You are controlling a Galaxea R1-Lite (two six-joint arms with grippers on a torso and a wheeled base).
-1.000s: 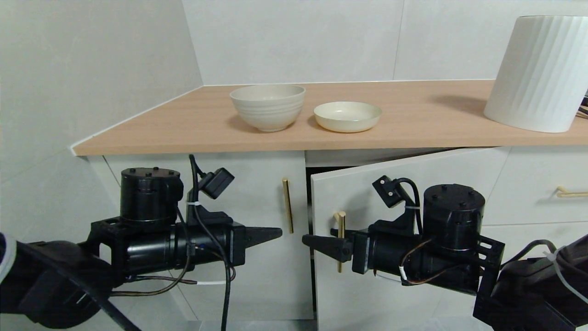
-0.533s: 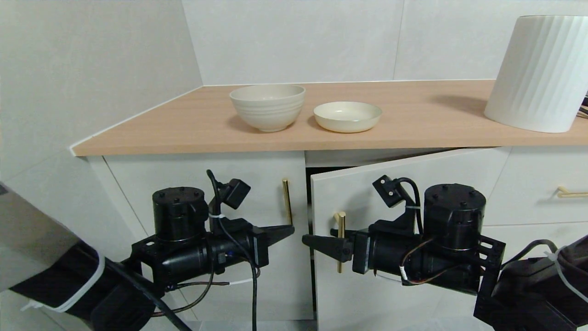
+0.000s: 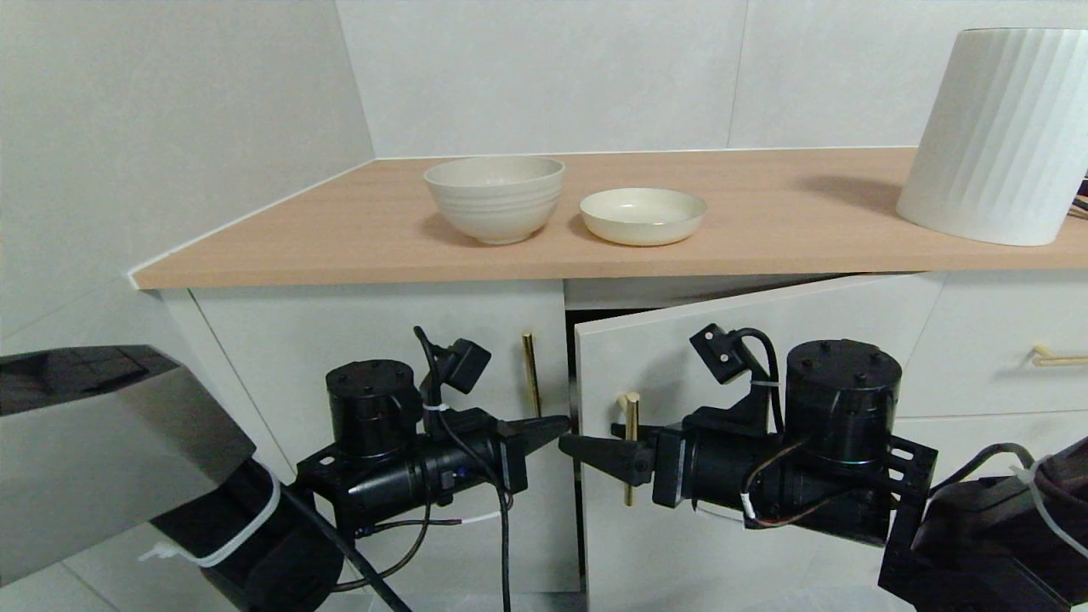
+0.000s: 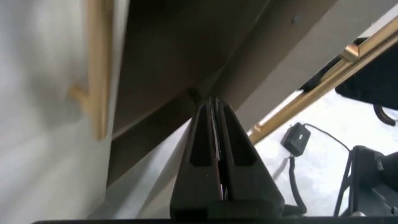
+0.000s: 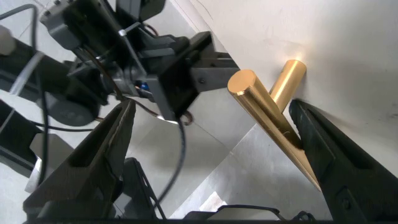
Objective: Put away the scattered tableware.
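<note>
A ribbed cream bowl (image 3: 495, 197) and a shallow cream dish (image 3: 643, 214) stand side by side on the wooden counter (image 3: 340, 238). Below them the right cabinet door (image 3: 731, 314) is ajar, with a dark gap at its left edge. My right gripper (image 3: 568, 444) (image 5: 211, 104) is open, and the door's brass handle (image 3: 629, 408) (image 5: 267, 106) stands between its fingers. My left gripper (image 3: 559, 424) (image 4: 214, 106) is shut on nothing, its tip at the gap between the two doors, almost touching the right gripper's tip.
The left door (image 3: 382, 331) is closed, its brass handle (image 3: 529, 374) (image 4: 96, 68) just left of the gap. A tall white ribbed container (image 3: 994, 136) stands at the counter's right end. A drawer handle (image 3: 1058, 357) sits far right. A tiled wall bounds the left.
My left arm has moved right and toward the cabinet, bringing its shut tip up to the gap between the doors. The right arm, door and dishes have stayed put.
</note>
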